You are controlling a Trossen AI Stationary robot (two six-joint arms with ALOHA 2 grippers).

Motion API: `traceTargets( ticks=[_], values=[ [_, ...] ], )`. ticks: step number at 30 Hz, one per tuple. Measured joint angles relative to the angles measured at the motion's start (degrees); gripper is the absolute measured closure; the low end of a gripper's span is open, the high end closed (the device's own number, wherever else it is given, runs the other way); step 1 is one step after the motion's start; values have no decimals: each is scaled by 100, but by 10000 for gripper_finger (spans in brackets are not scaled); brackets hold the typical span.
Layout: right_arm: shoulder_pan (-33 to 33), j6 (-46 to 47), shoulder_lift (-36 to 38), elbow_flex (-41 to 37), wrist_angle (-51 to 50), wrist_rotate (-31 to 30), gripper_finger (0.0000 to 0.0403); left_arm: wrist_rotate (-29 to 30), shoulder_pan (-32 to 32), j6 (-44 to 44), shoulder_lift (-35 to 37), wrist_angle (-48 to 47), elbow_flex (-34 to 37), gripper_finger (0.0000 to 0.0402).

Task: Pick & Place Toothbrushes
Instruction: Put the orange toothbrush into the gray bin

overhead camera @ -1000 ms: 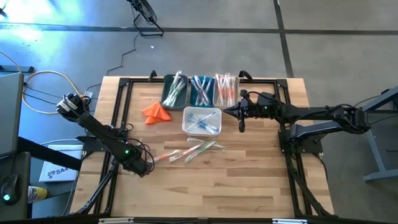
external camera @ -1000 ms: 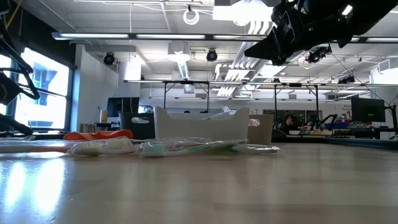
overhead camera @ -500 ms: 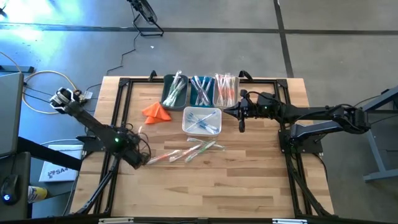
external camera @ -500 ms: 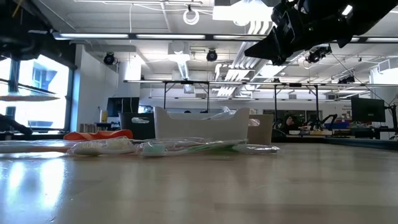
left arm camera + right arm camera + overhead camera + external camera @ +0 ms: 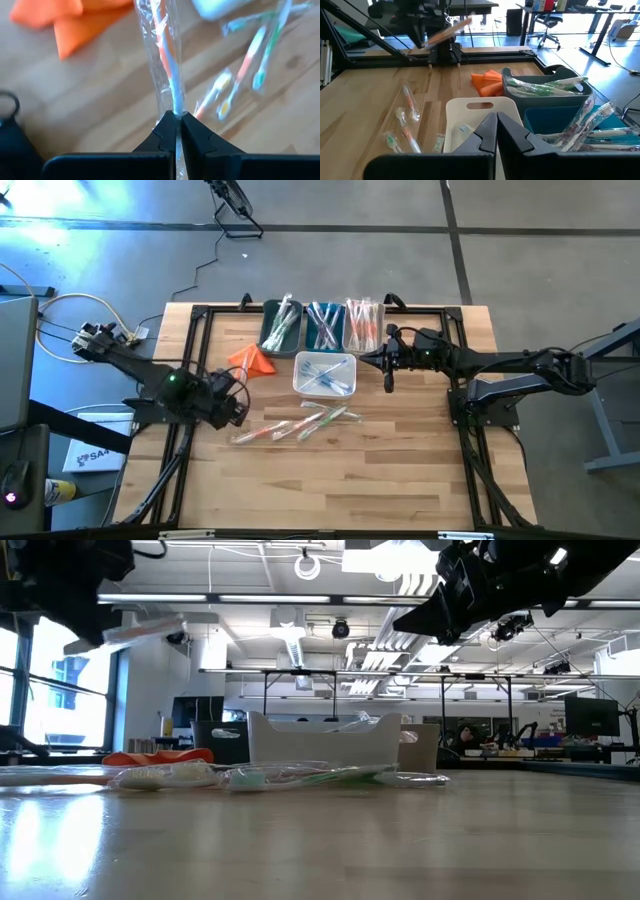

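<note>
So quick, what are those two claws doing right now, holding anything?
Left gripper: jaws closed on a wrapped orange toothbrush, lifted off the table.
Right gripper: jaws closed, empty, raised beside the white bin.

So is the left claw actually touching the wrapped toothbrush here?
Touching. The left wrist view shows the left claw shut on the clear wrapper of an orange-handled toothbrush, its fingers pinching the wrapper's end, lifted above the table.
</note>
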State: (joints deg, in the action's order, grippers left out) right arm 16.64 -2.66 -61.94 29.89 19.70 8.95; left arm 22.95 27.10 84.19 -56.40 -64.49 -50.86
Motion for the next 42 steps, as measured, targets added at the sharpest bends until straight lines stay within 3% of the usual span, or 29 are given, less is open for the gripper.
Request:
traceTargets(
  ticks=[7, 12, 19, 25, 33, 42],
  values=[
    [0, -1, 1, 0, 1, 0, 399, 299, -824, -1691, -2, 510, -58, 399],
    [0, 0, 0, 0, 4, 0, 400, 290, -1617, -3168, -2, 1368, -58, 399],
    [0, -1, 0, 0, 26, 0, 399, -415, -2620, -5067, -30, 3047, -58, 399],
    [0, -2, -1, 0, 157, 0, 398, -861, -3178, -5901, -267, 3801, -66, 399],
    [-53, 0, 0, 0, 477, 16, 398, -1435, -3437, -6818, -966, 4949, -64, 399],
    [-52, 641, -1, 2, 678, -2, 398, -1469, -3435, -7663, -1713, 5792, -63, 400]
  ],
)
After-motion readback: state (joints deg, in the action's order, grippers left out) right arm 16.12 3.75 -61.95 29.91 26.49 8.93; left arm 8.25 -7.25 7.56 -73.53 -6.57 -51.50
